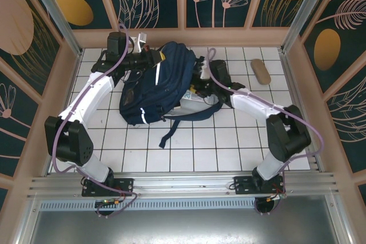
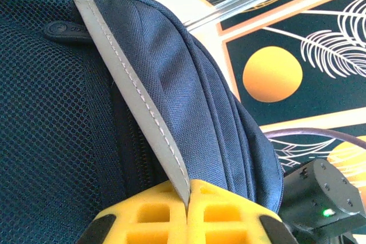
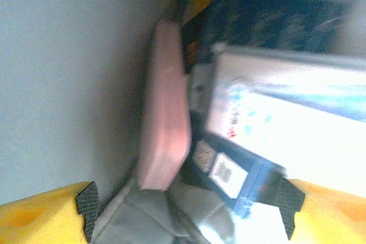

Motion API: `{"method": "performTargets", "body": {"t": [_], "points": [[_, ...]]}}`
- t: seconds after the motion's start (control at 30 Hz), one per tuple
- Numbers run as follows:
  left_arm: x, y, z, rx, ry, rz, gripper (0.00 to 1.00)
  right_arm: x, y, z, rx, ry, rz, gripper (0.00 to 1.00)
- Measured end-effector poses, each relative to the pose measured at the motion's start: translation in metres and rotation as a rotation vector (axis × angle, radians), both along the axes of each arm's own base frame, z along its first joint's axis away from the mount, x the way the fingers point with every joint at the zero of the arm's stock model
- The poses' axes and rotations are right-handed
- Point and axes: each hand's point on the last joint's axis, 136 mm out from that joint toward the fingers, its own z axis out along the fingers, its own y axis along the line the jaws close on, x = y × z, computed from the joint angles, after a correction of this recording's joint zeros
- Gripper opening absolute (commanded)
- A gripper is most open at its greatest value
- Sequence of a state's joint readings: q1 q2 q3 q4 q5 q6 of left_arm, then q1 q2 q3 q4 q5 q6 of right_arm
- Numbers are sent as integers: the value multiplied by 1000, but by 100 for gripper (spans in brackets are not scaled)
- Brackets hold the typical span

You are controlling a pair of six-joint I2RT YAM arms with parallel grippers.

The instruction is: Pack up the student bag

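The student bag (image 1: 157, 87), a navy backpack, lies in the middle of the tiled table. At its far top end, my left gripper (image 1: 150, 60) is shut on the bag's grey reflective stripe (image 2: 137, 98); in the left wrist view the yellow fingers (image 2: 189, 201) pinch that stripe between them. My right gripper (image 1: 201, 77) is at the bag's right side, by its mouth. Seen from the right wrist, the gripper (image 3: 186, 212) stands open in front of a pink flat pouch (image 3: 166, 118), a white and blue book or box (image 3: 280, 112) and a dark blue labelled item (image 3: 229, 170), all blurred.
A small tan oval case (image 1: 261, 71) lies on the tiles at the back right. A dark strap (image 1: 171, 130) trails from the bag toward the near edge. Wooden walls (image 1: 183, 37) close in the table at the back and sides.
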State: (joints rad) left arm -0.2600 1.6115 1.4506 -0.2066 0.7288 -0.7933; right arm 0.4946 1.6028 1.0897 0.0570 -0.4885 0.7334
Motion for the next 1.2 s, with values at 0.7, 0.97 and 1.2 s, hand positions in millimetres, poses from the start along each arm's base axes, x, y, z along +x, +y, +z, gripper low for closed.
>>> {"method": "performTargets", "body": {"t": [0.7, 0.97, 1.2], "points": [[-21, -31, -74, -24, -35, -61, 0, 159, -318, 28, -680, -136, -884, 99], [-22, -32, -73, -48, -56, -69, 0, 178, -396, -67, -686, 87, -817, 99], [-22, -33, -71, -57, -59, -71, 0, 195, -398, -85, -509, 110, -682, 99]]}}
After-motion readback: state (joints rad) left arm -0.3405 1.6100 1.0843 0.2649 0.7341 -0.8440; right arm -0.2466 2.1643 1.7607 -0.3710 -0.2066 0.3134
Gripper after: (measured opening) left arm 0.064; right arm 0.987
